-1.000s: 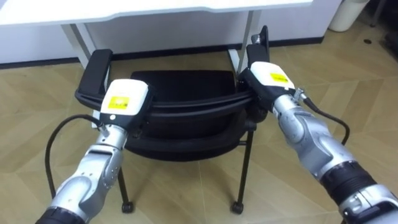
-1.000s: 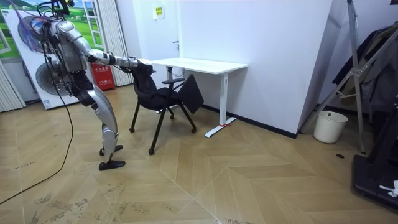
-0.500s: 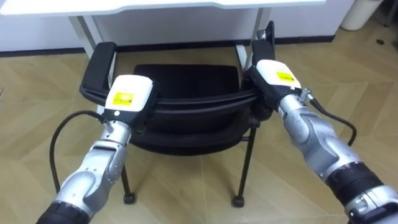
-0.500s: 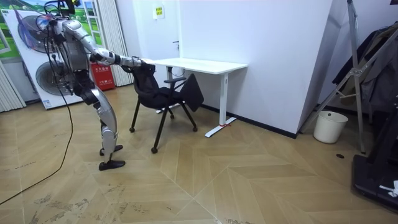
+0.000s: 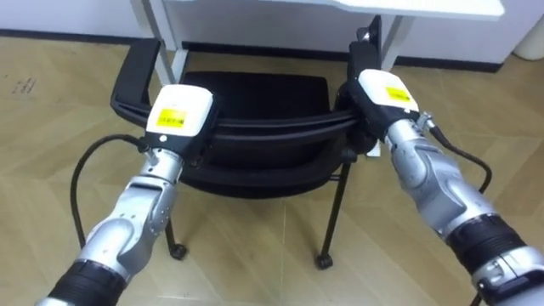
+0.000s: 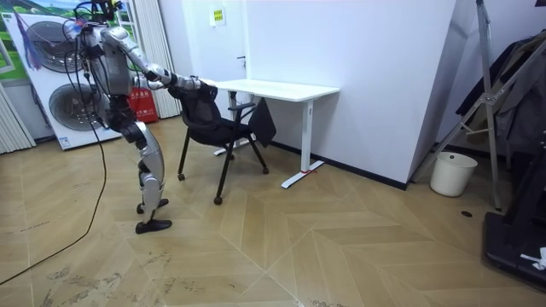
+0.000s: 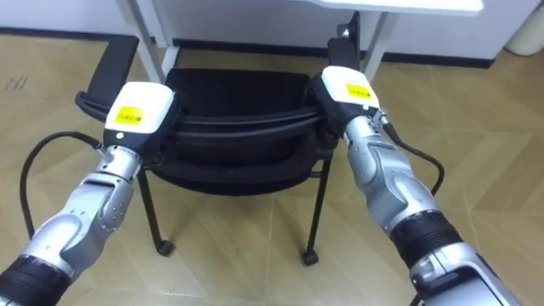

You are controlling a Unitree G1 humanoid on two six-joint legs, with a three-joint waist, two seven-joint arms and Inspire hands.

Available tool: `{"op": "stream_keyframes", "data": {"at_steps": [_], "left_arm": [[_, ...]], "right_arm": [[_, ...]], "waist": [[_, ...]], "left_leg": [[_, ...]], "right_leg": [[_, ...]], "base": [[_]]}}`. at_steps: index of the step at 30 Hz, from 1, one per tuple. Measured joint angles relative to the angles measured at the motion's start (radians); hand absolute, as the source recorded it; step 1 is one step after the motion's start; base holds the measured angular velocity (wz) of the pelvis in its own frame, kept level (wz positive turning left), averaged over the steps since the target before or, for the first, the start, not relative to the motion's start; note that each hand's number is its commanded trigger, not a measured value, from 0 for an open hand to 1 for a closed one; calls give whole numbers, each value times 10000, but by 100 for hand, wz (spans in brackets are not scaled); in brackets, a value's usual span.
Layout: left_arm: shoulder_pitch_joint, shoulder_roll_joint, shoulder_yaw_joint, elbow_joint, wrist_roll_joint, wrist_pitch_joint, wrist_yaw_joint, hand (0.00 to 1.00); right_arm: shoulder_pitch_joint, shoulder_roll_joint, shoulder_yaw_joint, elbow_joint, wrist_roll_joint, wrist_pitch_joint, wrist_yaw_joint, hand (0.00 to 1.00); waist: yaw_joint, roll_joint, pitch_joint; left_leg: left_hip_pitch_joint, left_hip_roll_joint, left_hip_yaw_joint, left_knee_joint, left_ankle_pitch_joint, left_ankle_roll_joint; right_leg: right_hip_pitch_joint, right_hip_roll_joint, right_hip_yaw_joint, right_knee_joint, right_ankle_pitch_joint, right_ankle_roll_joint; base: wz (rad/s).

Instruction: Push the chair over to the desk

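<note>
We have both hands at the back of the black chair (image 5: 255, 174). Our left hand (image 5: 180, 112) lies on the left end of the curved top rail (image 5: 272, 127) of its backrest. Our right hand (image 5: 384, 92) lies on the right end, and the rail runs from one hand to the other.

Each hand shows us its white back. The fingers are tucked beneath it and behind the rail, so we cannot tell whether they curl round the rail or lie straight against it.

Beyond the rail, between the two hands, lies the seat (image 5: 255, 95). The left armrest (image 5: 136, 70) stands just outside and beyond the left hand. The right armrest (image 5: 367, 42) rises just beyond the right hand, so close that we cannot tell whether they touch.

Farther beyond both hands is the white worktop (image 5: 425, 7), and one of its white legs (image 5: 161, 25) comes down beyond the left hand. Below the hands the chair's thin black legs end in castors (image 5: 323, 260) on the wooden floor (image 5: 255, 255).

In the room view we stand on that floor behind the chair, both arms stretched forward to its backrest. The chair faces the worktop, with the front of the seat at the worktop's near end. We cannot tell how far under it reaches. A white bin (image 6: 447, 173) stands by the wall, well apart from the hands, at the room view's right.
</note>
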Motion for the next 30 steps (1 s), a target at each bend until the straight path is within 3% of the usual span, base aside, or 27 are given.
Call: {"op": "stream_keyframes", "data": {"at_steps": [1,2,3,8,10,11,12,13,14,15,16,17,18,19,20,21,22,23,24,25,26,27,28,29,30], "left_arm": [[-30,2,0,-2,25,0,11,81],[-65,7,1,4,78,5,-3,5],[-91,17,24,0,87,13,2,0],[-568,104,202,157,-237,-155,-298,0],[-822,275,374,156,-1048,-265,-569,0],[-1246,660,388,134,-1292,-312,-1182,0],[-1894,1232,381,-9,-1511,-514,-1981,0],[-2109,1636,357,-242,-1597,-570,-2383,0],[-2286,2666,231,-937,-2003,-608,-2953,0],[-2346,3871,257,-2262,-3180,-444,-3036,0],[-3524,5140,263,-3361,-4642,-446,-3036,0],[-4789,5572,243,-3278,-5361,-540,-3009,0],[-7805,5910,158,-2258,-6666,-407,-2521,0],[-9121,6039,64,-1556,-7284,-301,-2037,0],[-11113,6491,62,-473,-8009,-171,-1084,0],[-12257,7411,252,-257,-8799,-139,-443,0],[-12801,8482,343,-270,-9535,-315,63,0],[-12987,9018,321,-234,-9731,-401,252,0],[-13362,10031,326,-139,-9907,-478,538,0],[-13305,10977,587,-57,-9911,-507,900,0],[-12947,11356,906,-36,-9913,-519,1100,0],[-12544,11920,1512,216,-9923,-502,1262,0],[-12397,12076,1736,364,-9941,-495,1316,0],[-12324,12295,1979,691,-10000,-500,1362,0],[-12183,12685,2168,1004,-10352,-569,1422,0]], "right_arm": [[-36,-16,0,18,-88,5,1,0],[-138,-1,6,142,-322,40,2,0],[-316,41,26,296,-635,50,57,0],[-878,-6,134,473,-1734,-38,73,0],[-1335,-90,134,479,-1798,-233,71,0],[-1795,-329,113,400,-1860,-393,106,0],[-2315,-975,-115,117,-1893,-685,152,0],[-2724,-1345,-253,55,-1828,-807,145,0],[-3923,-2102,-372,87,-1593,-902,60,0],[-5325,-3087,-403,204,-1136,-889,-349,0],[-6556,-4330,-403,339,-586,-781,-934,0],[-7241,-4992,-332,397,-225,-658,-1174,0],[-8645,-6035,15,418,911,-498,-1660,0],[-9366,-6360,234,449,1605,-498,-1902,0],[-10399,-6930,501,227,2737,-684,-2306,0],[-10849,-7595,491,-395,3819,-839,-2644,0],[-11025,-8554,485,-1055,4884,-921,-2852,0],[-11153,-9014,485,-1208,5272,-929,-2911,0],[-11488,-9895,476,-1242,5893,-930,-2977,0],[-11617,-10579,414,-1210,6495,-896,-3104,0],[-11570,-10990,410,-1227,6797,-897,-3185,0],[-11537,-11768,195,-1231,7289,-870,-3252,0],[-11493,-12129,-62,-1228,7537,-870,-3331,0],[-11481,-12810,-576,-1218,7989,-906,-3563,0],[-11506,-13474,-1157,-1124,8395,-1011,-3860,0]], "waist": [[9,-23,14],[22,-53,23],[99,-100,10],[373,-196,62],[399,-225,73],[435,-226,63],[475,-224,63],[506,-190,46],[515,-152,54],[578,-134,64],[635,-166,46],[607,-165,45],[385,-188,3],[262,-224,-42],[91,-281,-249],[-78,-259,-453],[-224,-161,-633],[-263,-81,-662],[-218,18,-635],[-254,-38,-664],[-360,66,-716],[-460,242,-767],[-563,323,-789],[-656,445,-853],[-646,569,-859]], "left_leg": [[1,-9,-46,-2,0,-1],[12,-45,-179,-5,0,-1],[53,-76,-236,-9,1,-2],[122,-138,-386,-78,6,-10],[91,-128,-387,-75,11,-20],[83,-124,-421,-68,23,-40],[53,-131,-587,-68,53,-89],[46,-123,-707,-66,76,-120],[51,-92,-878,-54,103,-155],[-12,-55,-964,-27,105,-161],[-95,-55,-1081,-34,104,-165],[-176,-103,-1056,-25,109,-160],[-348,-108,-885,-84,208,-38],[-366,-76,-646,-188,271,31],[-295,-62,-251,-425,346,134],[-151,-108,-48,-456,358,157],[108,-124,-140,-523,360,164],[321,-112,-312,-618,360,168],[768,-107,-828,-890,361,169],[1153,-118,-1031,-1176,349,169],[1319,-85,-1029,-1294,312,158],[1529,-33,-538,-1616,278,142],[1680,3,-229,-1817,282,150],[1981,94,114,-2282,293,163],[2174,99,346,-2518,301,177]], "right_leg": [[38,-3,-75,-9,0,0],[132,5,-191,-69,0,1],[177,17,-194,-169,-13,25],[243,10,-295,-224,-22,41],[270,50,-324,-352,-21,42],[301,69,-372,-378,-18,46],[464,219,-477,-663,38,80],[580,325,-549,-878,126,80],[834,512,-758,-1307,284,63],[1037,699,-943,-1778,445,75],[1241,877,-1084,-2255,599,115],[1351,927,-1091,-2421,623,145],[1344,892,-791,-2587,651,198],[1345,870,-505,-2614,674,239],[1292,820,57,-2646,751,371],[1384,836,436,-2768,924,559],[1514,809,552,-2753,1158,587],[1507,771,651,-2720,1144,633],[1277,810,1210,-3070,1209,560],[794,855,1423,-3694,1802,225],[801,825,1133,-3450,1942,167],[986,827,1235,-3327,2033,221],[1062,826,1264,-3320,2023,237],[1081,873,1478,-3315,1987,291],[1044,923,1751,-3318,1932,366]], "base": [[37],[25],[14],[12],[2],[19],[28],[41],[42],[63],[80],[128],[115],[88],[9],[-24],[-43],[-68],[-100],[-97],[-69],[-20],[-13],[-16],[-28]]}}
